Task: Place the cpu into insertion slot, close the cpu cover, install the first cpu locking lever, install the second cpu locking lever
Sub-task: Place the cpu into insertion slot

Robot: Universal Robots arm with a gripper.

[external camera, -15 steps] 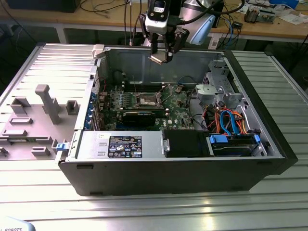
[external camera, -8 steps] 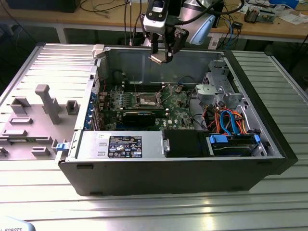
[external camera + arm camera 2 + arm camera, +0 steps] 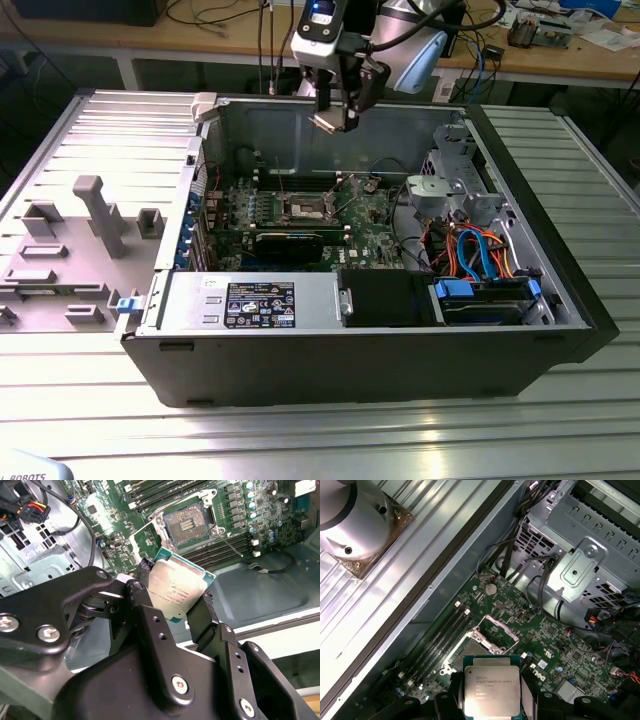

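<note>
1. Pincer is about half open and clamped on the cpu. The black fingers pinch two opposite sides. The metal top faces the wrist cameras, with a green rim showing round it.
2. The cpu hangs in air and touches nothing but the fingers. In the exterior view it is high over the open case, well apart from the board, and looks tilted rather than level.
3. The insertion slot is below and ahead of the pincer. Its dark centre is exposed and nothing is seated in it. In the first wrist view the chip overlaps the slot's nearer edge, so my read is roughly over it but not centred.
4. The cpu cover is hinged up on one side of the slot, below the pincer. The way down looks free.
5. To do this step well:
   - Level the chip first and square its edges to the slot rim.
   - Centre it, then come straight down slowly.
   - Don't slide sideways once it is near the contacts.
   - Let go only when it lies flat inside the rim.
   - Notch orientation: cannot tell from here.
6. The memory slots run just beside the slot, so keep the fingers off them. The drive cage and cables are farther out, not in the way.
7. Farthest from the pincer is the ribbed bench that the case stands on.
</note>
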